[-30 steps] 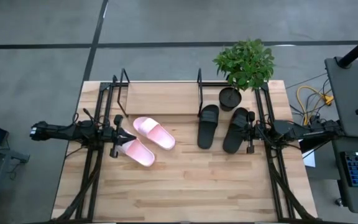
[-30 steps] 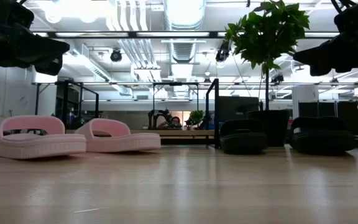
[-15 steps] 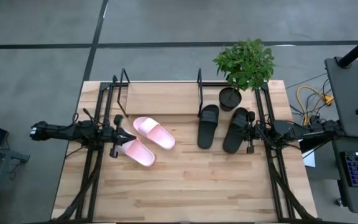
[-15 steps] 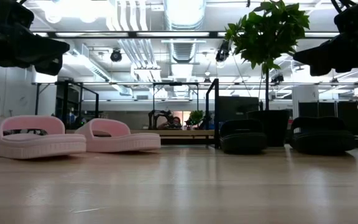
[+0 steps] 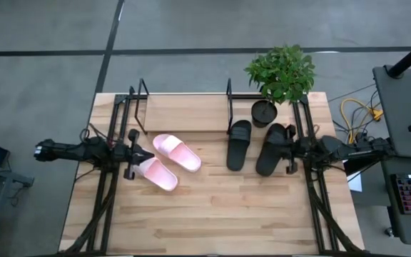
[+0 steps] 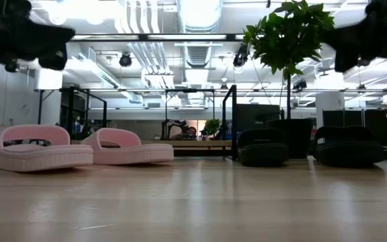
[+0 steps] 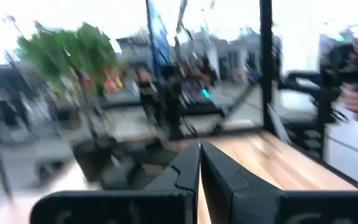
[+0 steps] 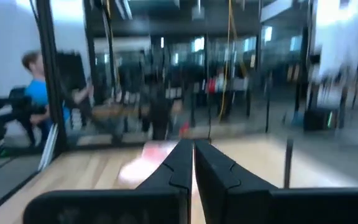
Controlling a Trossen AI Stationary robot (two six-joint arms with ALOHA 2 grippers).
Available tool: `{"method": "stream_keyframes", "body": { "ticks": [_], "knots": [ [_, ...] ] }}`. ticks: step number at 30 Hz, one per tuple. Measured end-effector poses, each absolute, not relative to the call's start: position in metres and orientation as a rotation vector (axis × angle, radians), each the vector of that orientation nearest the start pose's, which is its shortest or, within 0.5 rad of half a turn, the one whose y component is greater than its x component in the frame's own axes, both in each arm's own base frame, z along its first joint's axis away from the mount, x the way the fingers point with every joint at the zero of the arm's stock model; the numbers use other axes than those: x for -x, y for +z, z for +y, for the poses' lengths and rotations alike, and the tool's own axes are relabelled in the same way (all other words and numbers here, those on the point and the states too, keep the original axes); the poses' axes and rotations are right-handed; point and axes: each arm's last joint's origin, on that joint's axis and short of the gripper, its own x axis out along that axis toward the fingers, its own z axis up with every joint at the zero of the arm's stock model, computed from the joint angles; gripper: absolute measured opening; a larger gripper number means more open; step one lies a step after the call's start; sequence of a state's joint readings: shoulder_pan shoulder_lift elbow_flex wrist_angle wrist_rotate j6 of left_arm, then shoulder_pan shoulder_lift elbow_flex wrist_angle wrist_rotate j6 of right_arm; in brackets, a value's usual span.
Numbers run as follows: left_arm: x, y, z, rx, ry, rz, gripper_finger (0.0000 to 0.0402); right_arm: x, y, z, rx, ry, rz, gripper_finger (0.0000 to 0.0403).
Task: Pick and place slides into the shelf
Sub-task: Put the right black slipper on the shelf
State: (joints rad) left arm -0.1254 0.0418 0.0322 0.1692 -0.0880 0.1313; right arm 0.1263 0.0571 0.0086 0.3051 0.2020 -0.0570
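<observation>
Two pale pink slides (image 5: 177,152) (image 5: 155,173) lie sole-down on the table's left half, and they also show in the low view (image 6: 127,148) (image 6: 37,151). Two black slides (image 5: 239,144) (image 5: 272,148) lie on the right half. The shelf (image 5: 184,111) stands at the far edge, with its wooden board (image 6: 193,143) bare. My left gripper (image 5: 135,154) (image 7: 199,152) hovers shut above the table, left of the pink pair. My right gripper (image 5: 282,148) (image 8: 193,149) hovers shut over the right black slide's outer side. In the low view both grippers (image 6: 25,40) (image 6: 371,30) are well above the slides.
A potted plant (image 5: 280,75) stands at the far right corner, with its pot (image 5: 264,112) just behind the black slides. The black arm frames (image 5: 109,178) (image 5: 312,185) run along both table sides. Bare wood (image 5: 212,214) fills the near half. A person (image 8: 36,87) sits beyond the table.
Both grippers have risen a little above the table and stayed shut. The slides have not moved.
</observation>
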Motion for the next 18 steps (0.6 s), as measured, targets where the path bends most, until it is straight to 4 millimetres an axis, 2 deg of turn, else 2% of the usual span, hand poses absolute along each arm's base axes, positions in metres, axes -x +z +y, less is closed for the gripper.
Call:
{"method": "stream_keyframes", "body": {
  "ticks": [3, 6, 9, 15, 18],
  "knots": [
    [-0.097, 0.195, -0.009, -0.119, 0.019, -0.233, 0.0, -0.096, 0.201, 0.006, 0.077, -0.098, -0.333, 0.0009],
    [-0.098, 0.202, -0.008, -0.145, 0.036, -0.236, 0.0007, -0.1, 0.209, 0.007, 0.135, -0.112, -0.297, 0.0017],
    [-0.102, 0.206, -0.009, -0.153, 0.034, -0.214, 0.0035, -0.108, 0.224, 0.008, 0.187, -0.115, -0.253, 0.004],
    [-0.111, 0.213, -0.01, -0.155, 0.042, -0.248, 0.0127, -0.136, 0.255, 0.011, 0.31, -0.102, 0.005, 0.0108],
    [-0.113, 0.216, -0.01, -0.126, 0.041, -0.255, 0.0155, -0.148, 0.272, 0.012, 0.317, -0.092, 0.156, 0.0133]
  ]
}}
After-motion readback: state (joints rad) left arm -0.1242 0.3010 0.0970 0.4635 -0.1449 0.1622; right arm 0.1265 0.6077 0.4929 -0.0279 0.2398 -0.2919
